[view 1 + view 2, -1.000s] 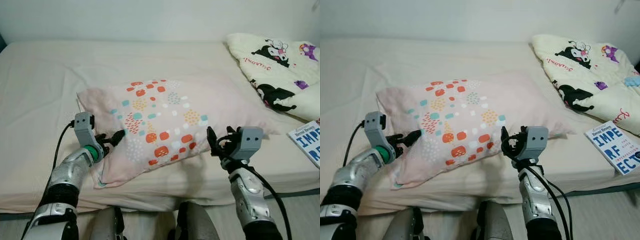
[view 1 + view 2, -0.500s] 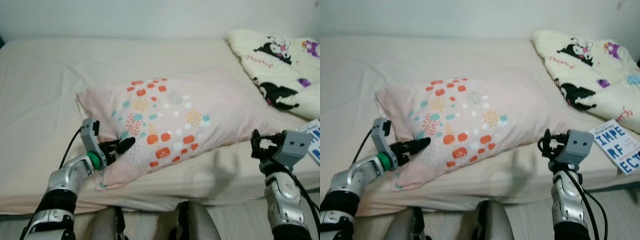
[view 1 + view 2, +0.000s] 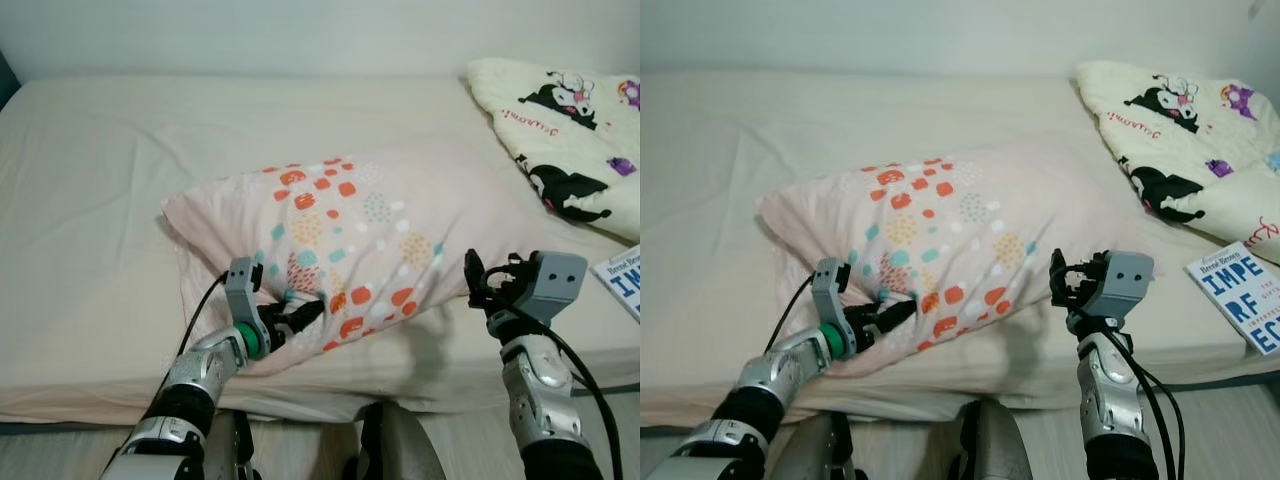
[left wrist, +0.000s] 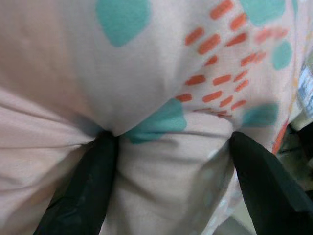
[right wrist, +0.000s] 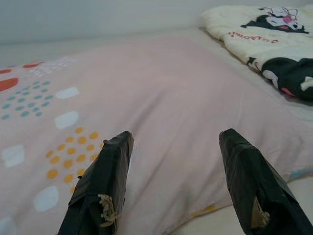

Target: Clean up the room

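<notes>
Pillow [image 3: 370,240], pink with orange, teal and yellow patterned patches, lies across the middle of the bed [image 3: 100,200], its near left corner bunched up and raised off the sheet. My left gripper [image 3: 300,318] is pressed into that corner: in the left wrist view both black fingers [image 4: 83,191] sit well apart with a puckered fold of pillow fabric [image 4: 166,161] gathered between them, so I read the gripper as spread around a bunch of cloth rather than pinched tight on it.

Change over the last second: the pillow's left end has been drawn inward and toward the bed's front edge, and it now stands plumper and more crumpled than when it lay flat; my left arm has swung in over it. My right gripper [image 3: 478,283] has pulled away from the pillow's near edge and come back, and now hovers just beside the right part of that edge, fingers [image 5: 102,186] held apart and holding nothing, pointed along the pillow's top.

Judgement: the pillow is being shifted by the left gripper alone, and the right side has yet to take hold. The fabric looks soft and slack, likely to slip from a wide-spread grip.

To the right lie a folded cream blanket [image 3: 570,130] with cartoon prints and, near the edge, a blue-lettered book [image 3: 1245,305], both untouched.
</notes>
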Robot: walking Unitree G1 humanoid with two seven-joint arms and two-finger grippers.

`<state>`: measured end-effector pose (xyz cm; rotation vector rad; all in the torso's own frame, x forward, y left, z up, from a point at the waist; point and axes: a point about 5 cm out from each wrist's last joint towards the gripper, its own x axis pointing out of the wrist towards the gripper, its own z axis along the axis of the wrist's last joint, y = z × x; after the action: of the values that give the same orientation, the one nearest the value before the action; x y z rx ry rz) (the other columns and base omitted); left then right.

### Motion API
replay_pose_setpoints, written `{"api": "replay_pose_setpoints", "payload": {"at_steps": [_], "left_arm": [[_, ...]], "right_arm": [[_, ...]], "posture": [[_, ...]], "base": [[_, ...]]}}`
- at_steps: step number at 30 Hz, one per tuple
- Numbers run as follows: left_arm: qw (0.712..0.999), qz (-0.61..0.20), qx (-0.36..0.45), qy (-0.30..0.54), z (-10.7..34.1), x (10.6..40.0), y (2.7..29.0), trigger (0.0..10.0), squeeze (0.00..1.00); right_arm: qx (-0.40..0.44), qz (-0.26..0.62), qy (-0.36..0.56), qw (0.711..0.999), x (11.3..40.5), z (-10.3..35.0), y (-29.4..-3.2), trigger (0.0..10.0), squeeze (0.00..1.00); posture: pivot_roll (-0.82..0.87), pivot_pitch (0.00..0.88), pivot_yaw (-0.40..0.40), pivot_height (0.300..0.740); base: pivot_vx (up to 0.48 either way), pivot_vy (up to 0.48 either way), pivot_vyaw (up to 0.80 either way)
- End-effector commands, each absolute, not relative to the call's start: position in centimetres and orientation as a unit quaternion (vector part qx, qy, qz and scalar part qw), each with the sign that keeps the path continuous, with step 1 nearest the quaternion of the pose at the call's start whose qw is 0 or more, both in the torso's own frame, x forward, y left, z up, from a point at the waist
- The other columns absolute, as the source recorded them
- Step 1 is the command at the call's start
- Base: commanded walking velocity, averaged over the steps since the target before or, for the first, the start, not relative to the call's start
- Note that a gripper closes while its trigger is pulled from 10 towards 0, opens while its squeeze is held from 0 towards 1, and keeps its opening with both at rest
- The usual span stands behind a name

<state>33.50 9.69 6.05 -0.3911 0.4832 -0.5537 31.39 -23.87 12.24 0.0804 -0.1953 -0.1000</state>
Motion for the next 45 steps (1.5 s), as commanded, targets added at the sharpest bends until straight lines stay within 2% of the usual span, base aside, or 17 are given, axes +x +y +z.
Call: {"api": "replay_pose_setpoints", "payload": {"at_steps": [1,3,4,6,8,10,11,16,22,28,32,34,38,39,43,44,45], "left_arm": [[0.904,-0.289,-0.145,0.282,3.9,32.0,7.7,0.8,0.0],[0.904,-0.289,-0.145,0.282,3.9,32.0,7.7,0.8,0.0],[0.914,-0.275,-0.107,0.276,3.7,32.0,7.5,0.0,0.0],[0.914,-0.275,-0.107,0.276,3.7,32.0,7.5,0.0,0.0],[0.938,-0.238,-0.058,0.244,4.1,32.6,7.9,0.0,0.0],[0.938,-0.238,-0.058,0.244,4.1,32.6,7.9,0.0,0.0],[0.949,-0.219,-0.053,0.223,4.7,33.1,8.2,0.0,0.0],[0.965,-0.184,-0.056,0.179,6.1,34.1,9.1,0.0,0.0],[0.964,-0.206,-0.046,0.161,6.4,34.0,9.5,0.0,0.0],[0.962,-0.227,-0.004,0.149,6.3,33.6,9.7,0.0,0.0],[0.971,-0.202,0.052,0.114,8.1,34.6,10.9,0.0,0.0],[0.98,-0.15,0.106,0.071,10.8,36.3,13.0,0.0,0.0],[0.985,-0.089,0.141,0.042,13.4,37.8,15.0,0.0,0.0],[0.984,-0.07,0.161,0.02,15.2,38.6,15.9,10.0,0.0],[0.979,-0.019,0.203,-0.004,18.0,39.6,17.4,10.0,0.0],[0.98,0.067,0.19,0.011,19.8,40.5,19.3,10.0,0.0],[0.98,0.067,0.19,0.011,19.8,40.5,19.3,10.0,0.0]], "right_arm": [[0.049,-0.066,-0.085,0.993,30.7,11.6,-24.8,10.0,0.0],[0.049,-0.066,-0.085,0.993,30.7,11.6,-24.8,10.0,0.0],[0.056,-0.079,-0.08,0.992,30.5,11.4,-25.5,10.0,0.0],[0.056,-0.079,-0.08,0.992,30.5,11.4,-25.5,10.0,0.0],[0.079,-0.104,-0.062,0.989,30.0,10.9,-27.2,10.0,0.0],[0.079,-0.104,-0.062,0.989,30.0,10.9,-27.2,10.0,0.0],[0.109,-0.105,-0.04,0.988,30.0,10.3,-27.8,10.0,0.0],[0.148,-0.082,0.003,0.986,30.1,9.2,-27.7,10.0,0.0],[0.152,-0.078,-0.003,0.985,30.5,9.3,-27.0,10.0,0.0],[0.152,-0.082,-0.008,0.985,30.6,9.5,-26.9,10.0,0.0],[0.15,-0.082,-0.017,0.985,30.5,9.9,-27.0,10.0,0.0],[0.149,-0.082,-0.027,0.985,30.7,10.5,-27.0,10.0,0.0],[0.148,-0.079,-0.034,0.985,30.9,10.9,-26.9,10.0,0.0],[0.148,-0.075,-0.038,0.985,31.1,11.1,-26.7,10.0,0.0],[0.148,-0.069,-0.045,0.986,31.4,11.5,-26.4,10.0,0.0],[0.149,-0.064,-0.048,0.986,31.6,11.6,-26.1,10.0,0.0],[0.149,-0.064,-0.048,0.986,31.6,11.6,-26.1,10.0,0.0]], "posture": [[-0.12,0.171,-0.003,0.605],[-0.12,0.171,-0.003,0.605],[-0.12,0.171,-0.003,0.605],[-0.12,0.171,-0.003,0.605],[-0.12,0.18,-0.005,0.605],[-0.12,0.18,-0.005,0.605],[-0.12,0.18,-0.005,0.605],[-0.12,0.18,-0.005,0.605],[-0.1,0.186,-0.01,0.605],[-0.1,0.186,-0.01,0.605],[-0.09,0.19,-0.001,0.605],[-0.09,0.19,-0.001,0.605],[-0.09,0.188,-0.002,0.605],[-0.08,0.185,-0.001,0.605],[-0.08,0.185,-0.001,0.605],[-0.08,0.182,-0.001,0.605],[-0.08,0.182,-0.001,0.605]], "base": [[0.0,0.0,0.0],[0.0,0.0,0.0],[0.0,0.0,0.0],[0.0,0.0,0.0],[0.0,0.0,0.0],[0.0,0.0,0.0],[0.0,0.0,0.0],[0.0,0.0,0.0],[0.0,0.0,0.0],[0.0,0.0,0.0],[0.0,0.0,0.0],[0.0,0.0,0.0],[0.0,0.0,0.0],[0.0,0.0,0.0],[0.0,0.0,0.0],[0.0,0.0,0.0],[0.0,0.0,0.0]]}}
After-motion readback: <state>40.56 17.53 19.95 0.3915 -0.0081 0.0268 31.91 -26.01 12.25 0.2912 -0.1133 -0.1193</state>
